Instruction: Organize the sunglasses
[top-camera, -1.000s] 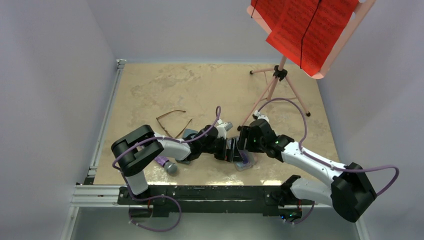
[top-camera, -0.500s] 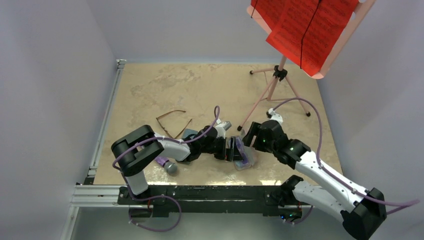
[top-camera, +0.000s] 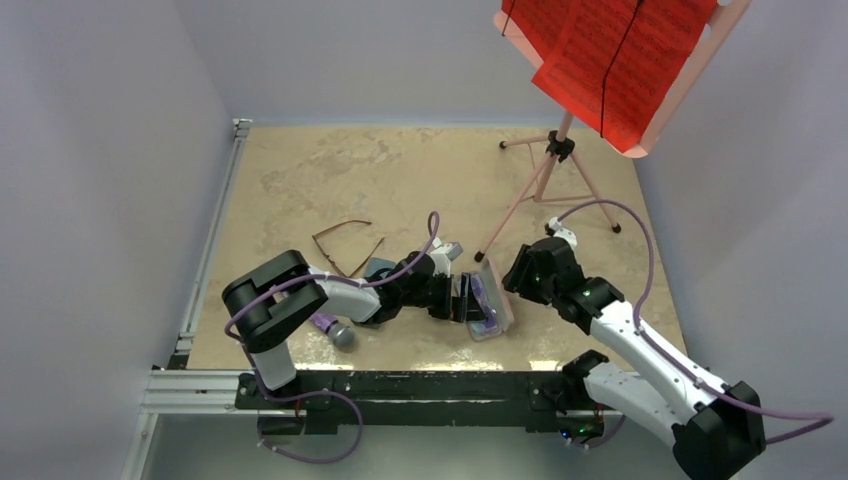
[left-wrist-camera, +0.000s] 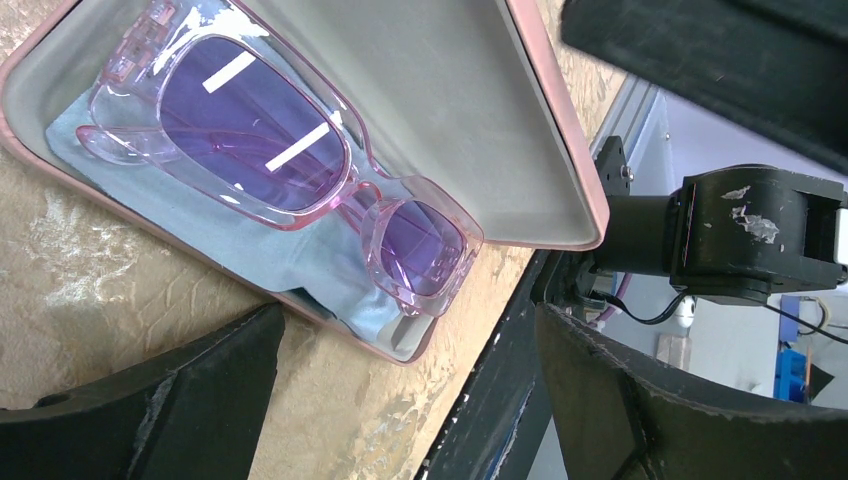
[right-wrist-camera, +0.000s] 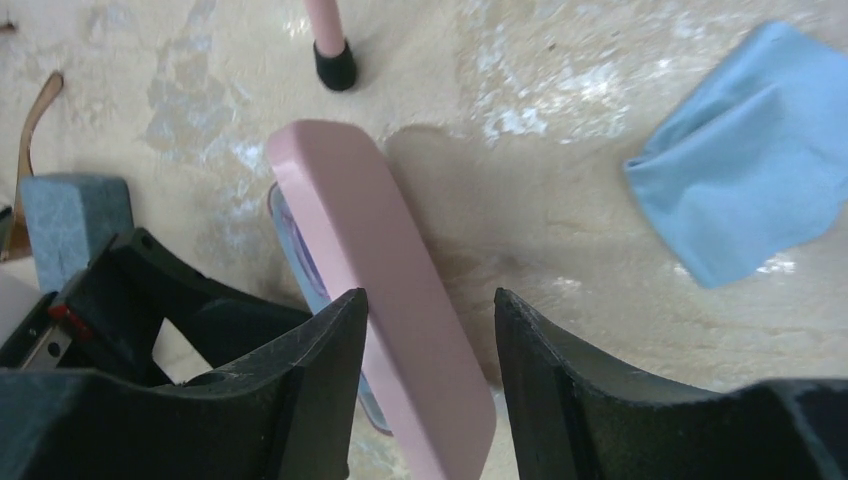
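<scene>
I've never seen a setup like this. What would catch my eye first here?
The bright red sheet on a pink stand, far right of the table, grabs attention from above. Then the translucent pink-purple sunglasses, lying on a light blue cloth inside an open pink case near the front edge. A dark brown pair lies loose on the table to their left.

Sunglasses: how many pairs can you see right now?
2. The pink-purple pair lies in the open pink case, on a blue cloth. The brown pair lies unfolded on the table, left of the case. Others may be hidden under the arms.
</scene>
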